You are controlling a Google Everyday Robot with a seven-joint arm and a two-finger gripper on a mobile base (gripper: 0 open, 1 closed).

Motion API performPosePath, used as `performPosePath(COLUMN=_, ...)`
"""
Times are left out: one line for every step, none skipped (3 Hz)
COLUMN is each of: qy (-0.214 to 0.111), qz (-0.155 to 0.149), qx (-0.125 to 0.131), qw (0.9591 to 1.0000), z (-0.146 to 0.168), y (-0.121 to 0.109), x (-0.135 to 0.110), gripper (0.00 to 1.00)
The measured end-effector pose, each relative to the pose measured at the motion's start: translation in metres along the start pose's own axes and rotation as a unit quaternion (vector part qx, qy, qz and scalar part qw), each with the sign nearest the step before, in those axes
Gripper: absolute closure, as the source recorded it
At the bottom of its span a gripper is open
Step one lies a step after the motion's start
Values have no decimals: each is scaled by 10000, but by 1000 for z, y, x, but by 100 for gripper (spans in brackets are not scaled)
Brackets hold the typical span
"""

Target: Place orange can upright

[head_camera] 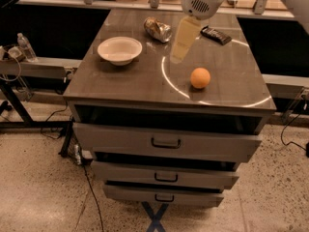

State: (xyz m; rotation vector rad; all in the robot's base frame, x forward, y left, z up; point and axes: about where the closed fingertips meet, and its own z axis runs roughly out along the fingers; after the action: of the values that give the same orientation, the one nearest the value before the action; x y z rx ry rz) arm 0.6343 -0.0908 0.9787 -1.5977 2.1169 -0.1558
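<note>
Cabinet front: three drawers, stacked. On the cabinet top: one orange fruit at front right and one white bowl at left. The gripper hangs above the middle of the top; whether it is open or closed cannot be told. Farther back: one orange can, lying on its side, apart from the gripper, and one dark wrapped bar at rear right.

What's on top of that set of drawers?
A bowl, a can on its side, an orange, a dark bar. The tool hangs over the middle, hiding a bit of tabletop.
</note>
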Motion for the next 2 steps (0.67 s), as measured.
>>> performPosePath(qy=-22, qz=10, qx=-6, qw=10000, z=0, y=0, x=0, gripper=0)
performPosePath(qy=-262, qz=409, qx=98, qw=9988, z=41, y=-36, x=-19, gripper=0)
